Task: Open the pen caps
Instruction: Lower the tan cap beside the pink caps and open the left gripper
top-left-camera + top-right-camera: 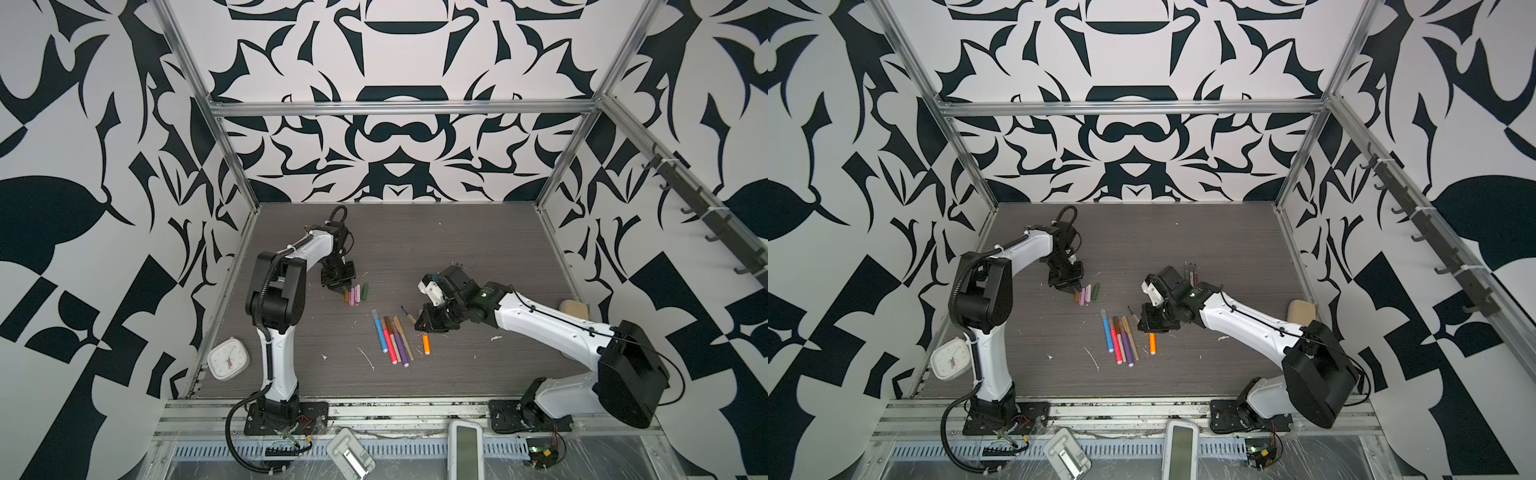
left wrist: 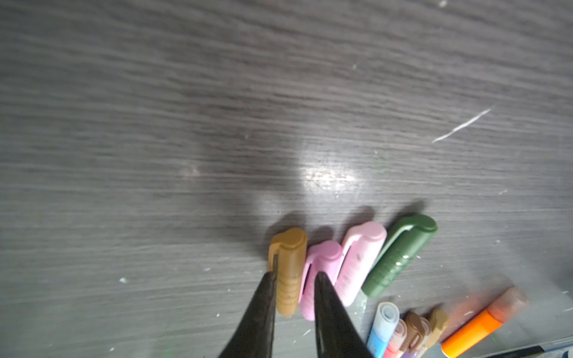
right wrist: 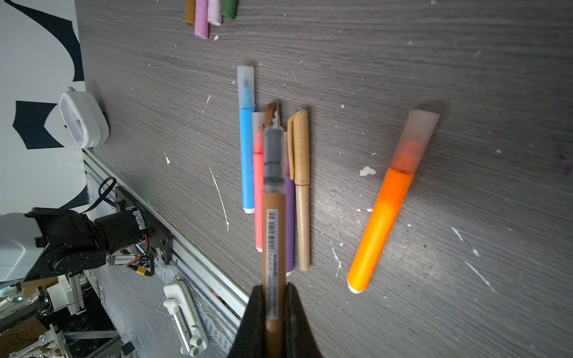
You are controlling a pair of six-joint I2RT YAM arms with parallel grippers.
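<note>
1. The left claw (image 2: 293,276) is open a little; the brown cap (image 2: 288,263) lies on the table (image 2: 155,155) between its two fingers; a thin gap shows on one side, so I think the cap is not pinched.
2. That cap is at the end of a row of loose caps, packed side by side: the pink cap (image 2: 322,260), the light pink cap (image 2: 359,257) and the green cap (image 2: 400,254).
3. The right claw (image 3: 274,288) is shut tight on the brown pen (image 3: 273,217); its cap is off, and a grey neck and a thin tip stick out.
4. The bunch of pens (image 1: 392,336) with caps on lies between the two claws, much nearer the right claw; the orange pen (image 3: 384,217) lies alone beside them.
5. These pens lie long-ways from front to back; their cap ends point to the back, toward the row of caps; so I think the right arm is best placed for a barrel and the left arm for a cap end.
6. The pens are thin and round and may roll; the blue pen (image 3: 247,155) and the orange pen have cloudy see-through caps; the gold pen (image 3: 301,186) has a gold cap with a clip.
</note>
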